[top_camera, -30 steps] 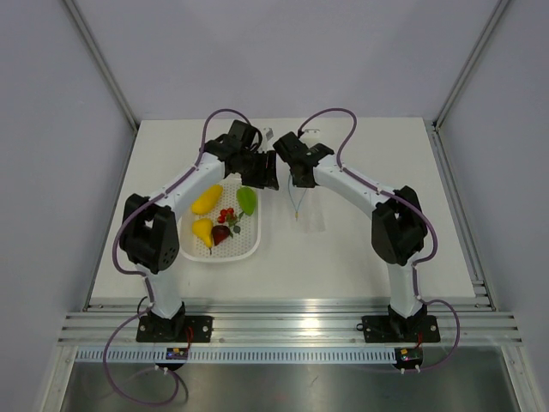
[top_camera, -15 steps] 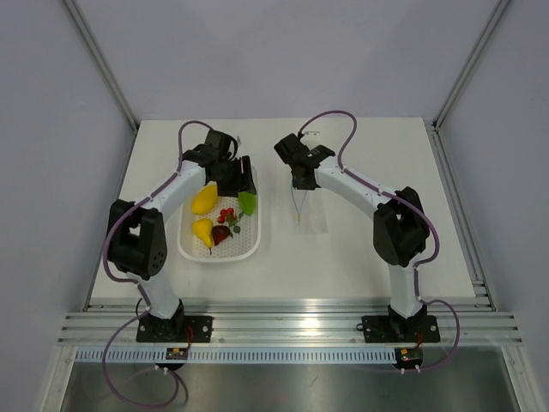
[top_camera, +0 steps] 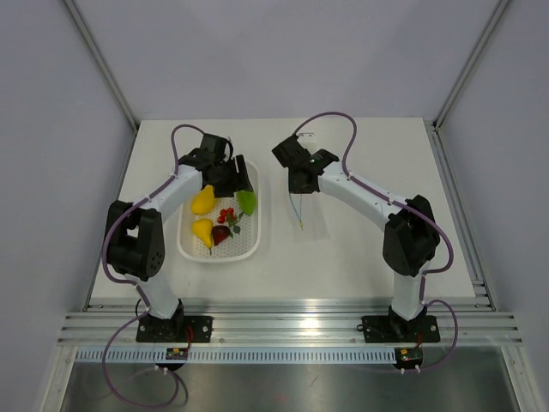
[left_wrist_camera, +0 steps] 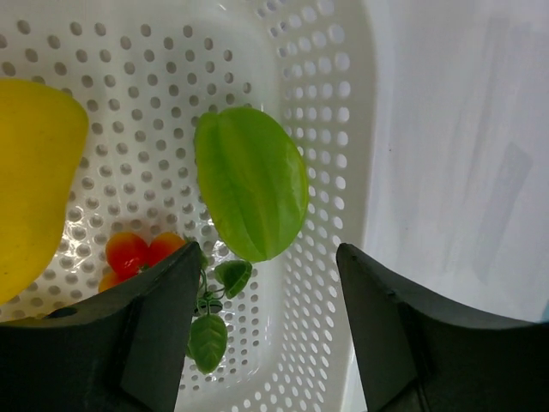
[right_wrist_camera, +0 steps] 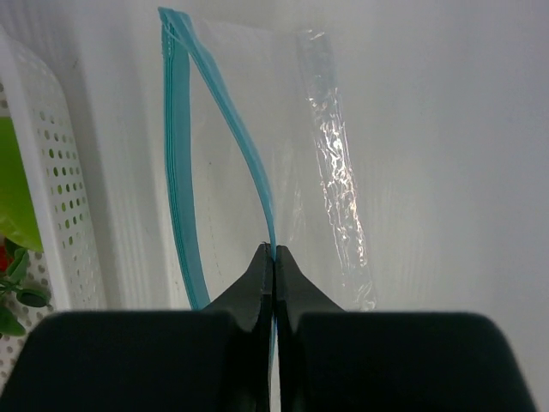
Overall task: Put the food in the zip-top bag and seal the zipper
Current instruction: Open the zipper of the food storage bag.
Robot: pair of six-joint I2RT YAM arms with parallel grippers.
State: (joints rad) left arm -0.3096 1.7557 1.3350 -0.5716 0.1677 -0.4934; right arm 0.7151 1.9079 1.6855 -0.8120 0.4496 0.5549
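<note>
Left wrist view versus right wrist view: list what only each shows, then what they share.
Only left wrist: yellow fruit and the open left gripper. Only right wrist: zip-top bag, with its blue zipper pinched in the shut right gripper. Both: white basket, green leaf-shaped piece, table.
</note>
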